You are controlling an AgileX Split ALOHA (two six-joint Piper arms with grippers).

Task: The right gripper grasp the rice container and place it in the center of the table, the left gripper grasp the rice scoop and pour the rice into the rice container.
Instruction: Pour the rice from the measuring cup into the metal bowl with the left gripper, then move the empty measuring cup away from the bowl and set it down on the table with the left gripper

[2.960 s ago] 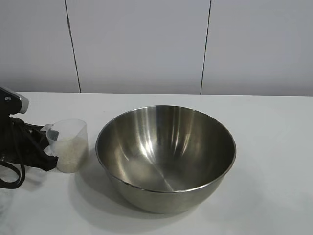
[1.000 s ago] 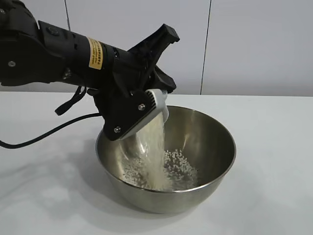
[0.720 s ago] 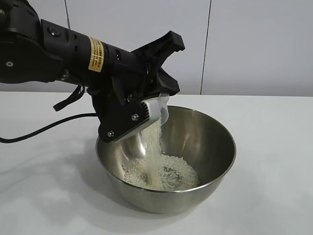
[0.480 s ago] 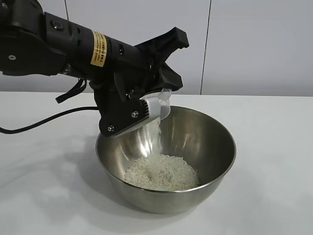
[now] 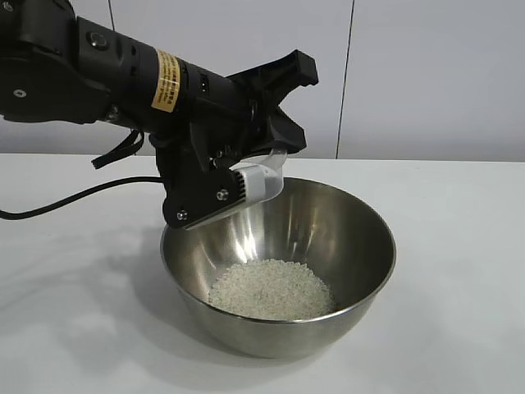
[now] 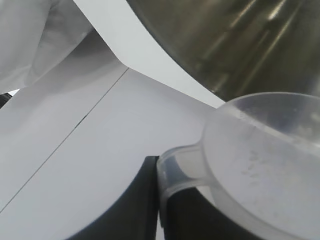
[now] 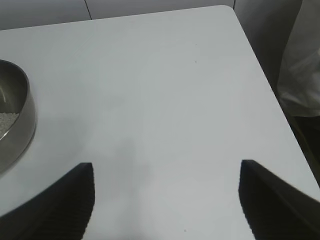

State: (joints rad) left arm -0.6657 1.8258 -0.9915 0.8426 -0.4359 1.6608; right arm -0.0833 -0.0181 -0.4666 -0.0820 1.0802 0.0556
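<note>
The rice container [image 5: 344,238], a big shiny steel bowl, stands in the middle of the white table [image 5: 459,246] with a heap of white rice [image 5: 271,289] in its bottom. My left gripper [image 5: 250,176] is shut on the rice scoop [image 5: 261,182], a clear plastic cup, by its loop handle [image 6: 172,167]. It holds the scoop tipped mouth-down over the bowl. No rice is falling. The scoop [image 6: 265,165] looks empty in the left wrist view. My right gripper [image 7: 165,172] is open and empty above bare table, off to the side of the bowl [image 7: 15,125].
A black cable [image 5: 66,205] trails from the left arm over the table's left side. The table's edge and corner [image 7: 235,15] lie beyond the right gripper, with something white [image 7: 305,65] past it.
The left arm lifted the full scoop from the table and tipped it over the bowl. The rice stream thinned and has stopped; the heap in the bowl has grown.
</note>
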